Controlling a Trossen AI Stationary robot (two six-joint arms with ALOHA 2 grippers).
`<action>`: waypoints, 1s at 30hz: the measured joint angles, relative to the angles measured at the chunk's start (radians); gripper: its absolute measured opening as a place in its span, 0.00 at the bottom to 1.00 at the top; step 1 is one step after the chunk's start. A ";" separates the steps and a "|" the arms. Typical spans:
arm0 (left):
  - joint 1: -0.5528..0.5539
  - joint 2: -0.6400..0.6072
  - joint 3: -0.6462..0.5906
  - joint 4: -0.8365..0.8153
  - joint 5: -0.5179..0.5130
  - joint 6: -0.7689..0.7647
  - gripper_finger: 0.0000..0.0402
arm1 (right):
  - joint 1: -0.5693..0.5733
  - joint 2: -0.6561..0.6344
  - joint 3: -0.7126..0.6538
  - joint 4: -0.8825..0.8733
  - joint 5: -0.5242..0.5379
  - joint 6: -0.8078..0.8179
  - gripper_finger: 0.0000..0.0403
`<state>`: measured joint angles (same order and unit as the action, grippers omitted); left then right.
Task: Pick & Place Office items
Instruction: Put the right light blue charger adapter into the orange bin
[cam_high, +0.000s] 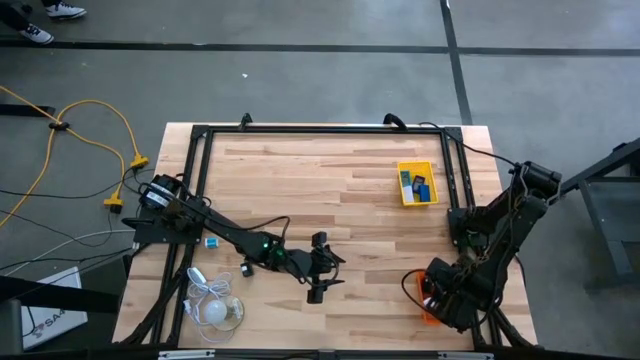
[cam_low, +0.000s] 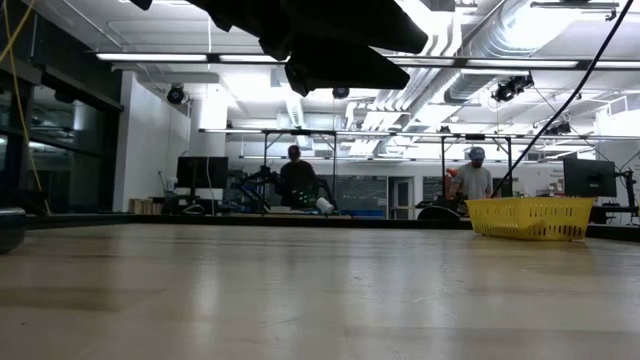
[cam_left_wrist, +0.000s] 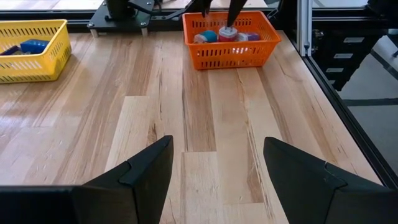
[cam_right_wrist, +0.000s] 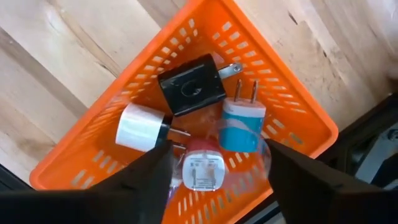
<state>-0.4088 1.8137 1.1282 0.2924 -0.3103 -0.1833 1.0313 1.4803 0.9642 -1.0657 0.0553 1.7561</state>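
Observation:
My right gripper (cam_right_wrist: 217, 180) hangs open over the orange tray (cam_right_wrist: 292, 93) at the table's near right, pointing down. A red-and-white plug (cam_right_wrist: 202, 165) lies in the tray between its fingers. Beside the plug lie a black charger (cam_right_wrist: 191, 92), a white plug (cam_right_wrist: 140, 127) and a blue plug (cam_right_wrist: 242, 127). My left gripper (cam_high: 318, 272) stands open above the bare middle of the table, nothing between its fingers. The yellow tray (cam_high: 402, 170) at the far right holds blue pieces (cam_high: 420, 188). A teal piece (cam_high: 212, 241) and a black piece (cam_high: 246, 268) lie loose at the near left.
A white bulb-like thing with a coiled cord (cam_high: 215, 308) lies at the near left corner. A black frame (cam_high: 320, 128) runs round the table's edges. Bare wood spreads between the two trays. People stand in the room beyond the table.

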 joint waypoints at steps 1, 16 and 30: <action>0.000 0.000 0.000 0.000 0.000 0.000 0.60 | 0.000 0.000 0.000 -0.001 0.002 -0.001 0.59; 0.000 0.000 0.000 0.000 0.000 0.000 0.60 | 0.001 0.000 0.001 0.093 0.030 -0.115 0.77; 0.000 0.000 0.000 0.000 0.000 0.000 0.60 | -0.035 0.000 0.000 0.046 -0.029 -0.003 0.68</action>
<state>-0.4091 1.8137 1.1282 0.2924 -0.3101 -0.1833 0.9966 1.4799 0.9638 -1.0198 0.0266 1.7533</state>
